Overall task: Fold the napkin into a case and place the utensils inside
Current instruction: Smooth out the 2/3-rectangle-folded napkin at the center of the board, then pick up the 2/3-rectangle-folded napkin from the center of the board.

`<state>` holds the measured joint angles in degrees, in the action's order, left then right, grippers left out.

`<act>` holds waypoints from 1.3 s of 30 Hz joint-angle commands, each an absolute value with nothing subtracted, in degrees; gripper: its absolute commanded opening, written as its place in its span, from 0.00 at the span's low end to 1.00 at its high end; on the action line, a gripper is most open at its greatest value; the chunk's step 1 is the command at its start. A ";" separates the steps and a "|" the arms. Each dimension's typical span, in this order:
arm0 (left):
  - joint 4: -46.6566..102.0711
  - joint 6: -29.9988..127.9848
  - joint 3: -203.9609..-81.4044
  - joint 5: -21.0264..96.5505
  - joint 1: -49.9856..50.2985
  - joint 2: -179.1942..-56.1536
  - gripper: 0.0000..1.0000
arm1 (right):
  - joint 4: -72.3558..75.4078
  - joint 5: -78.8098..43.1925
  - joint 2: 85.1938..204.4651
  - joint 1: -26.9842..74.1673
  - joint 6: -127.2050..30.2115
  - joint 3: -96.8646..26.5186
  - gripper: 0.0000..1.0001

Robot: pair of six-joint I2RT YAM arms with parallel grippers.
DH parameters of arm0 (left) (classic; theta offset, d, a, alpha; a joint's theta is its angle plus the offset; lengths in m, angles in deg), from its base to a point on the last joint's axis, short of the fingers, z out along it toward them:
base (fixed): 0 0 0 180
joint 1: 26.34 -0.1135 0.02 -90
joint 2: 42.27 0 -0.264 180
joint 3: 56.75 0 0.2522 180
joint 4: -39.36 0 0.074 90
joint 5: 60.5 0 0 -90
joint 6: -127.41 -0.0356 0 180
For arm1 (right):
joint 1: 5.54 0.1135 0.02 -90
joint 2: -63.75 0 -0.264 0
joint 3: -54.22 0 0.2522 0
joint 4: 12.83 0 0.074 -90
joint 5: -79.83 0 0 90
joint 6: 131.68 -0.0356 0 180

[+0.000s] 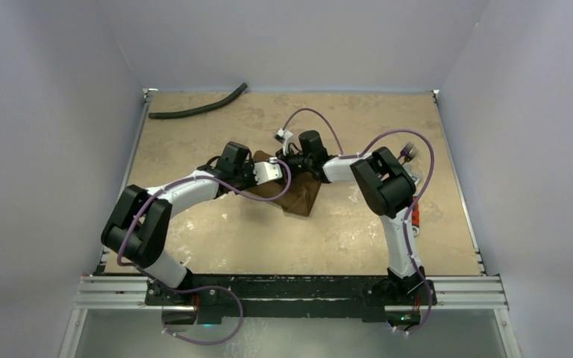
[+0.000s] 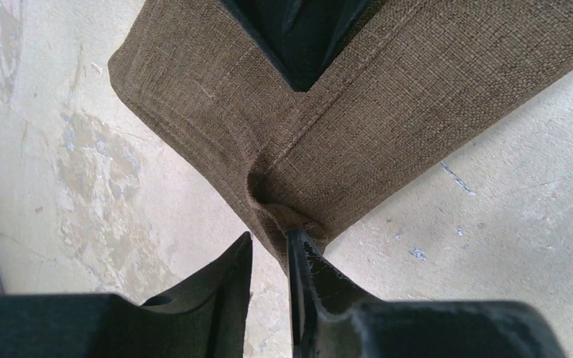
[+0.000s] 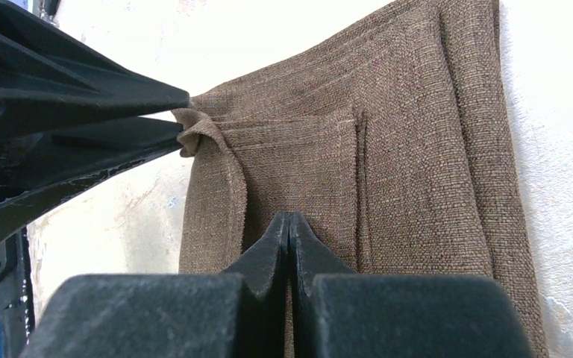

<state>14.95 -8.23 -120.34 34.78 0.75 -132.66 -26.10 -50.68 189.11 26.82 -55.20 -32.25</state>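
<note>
1. Near the middle of the mottled beige surface [image 1: 268, 246], in the top view, lies the folded brown woven cloth napkin [image 1: 304, 198]. The left gripper [image 1: 277, 174] and right gripper [image 1: 292, 162] meet over its far part. Slim dark purplish metal utensils [image 1: 409, 153] show well to the right of the napkin, and a long black curved hose [image 1: 198, 109] lies well beyond it.
2. Left wrist view: the left gripper's jaws stand slightly apart, astride a puckered napkin corner, with one finger [image 2: 306, 261] touching it.
3. Right wrist view: the right gripper's jaws are pressed together, tips on the napkin beside a hemmed flap.
</note>
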 commanded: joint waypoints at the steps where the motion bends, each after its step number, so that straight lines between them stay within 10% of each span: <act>1: 16.38 -9.02 -123.36 34.25 0.99 -134.93 0.19 | -28.12 -52.22 188.41 26.98 -55.99 -31.06 0.00; 8: 17.77 -7.83 -126.92 32.70 0.37 -137.14 0.07 | -28.12 -53.01 187.76 26.98 -56.04 -30.30 0.00; 18: 14.96 -6.33 -131.32 34.41 -4.46 -135.63 0.59 | -28.95 -52.87 188.91 26.99 -56.12 -29.42 0.00; 39: 7.89 -13.73 -118.34 48.82 -8.23 -128.02 0.97 | -28.69 -53.01 188.83 26.98 -56.74 -29.35 0.00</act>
